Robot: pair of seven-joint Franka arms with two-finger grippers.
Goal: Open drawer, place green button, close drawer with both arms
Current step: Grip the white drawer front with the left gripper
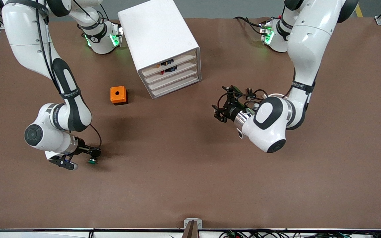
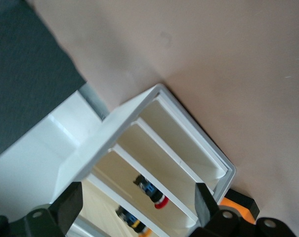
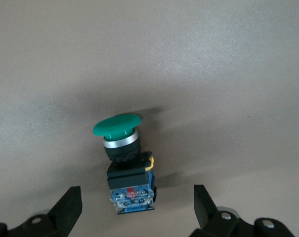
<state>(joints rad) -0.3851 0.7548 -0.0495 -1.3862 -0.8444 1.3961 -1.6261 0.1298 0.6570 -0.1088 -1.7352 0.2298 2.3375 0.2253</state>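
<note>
Nearest the front camera, our right gripper (image 1: 84, 158) sits low at the right arm's end of the table (image 1: 190, 185), and the button (image 1: 93, 161) lies on the table just past its fingertips. From our right wrist view the two fingers (image 3: 67, 210) are spread wide, with the button (image 3: 124, 163) between their lines but touching neither; we hold nothing there. The button lies on its side. Its long axis runs from the black-and-blue body, which is closest to the gripper, out to the round green cap, which points away from the gripper.

Our left gripper (image 1: 219, 114) hangs over the bare table toward the left arm's end, aimed at the front of the white cabinet (image 1: 159, 43) and well apart from it. In our left wrist view its fingers (image 2: 72, 205) are wide apart and grip nothing; between them we see the cabinet (image 2: 97, 148) face-on.

All four drawers are shut. The drawer (image 1: 174, 80) we care about, third from the top, lies flush in the cabinet front, which faces the front camera and turns toward our left gripper. The two upper drawers show small red and black parts through their fronts.

An orange box (image 1: 118, 95) with a round hole stands beside the cabinet, between it and our right gripper.
</note>
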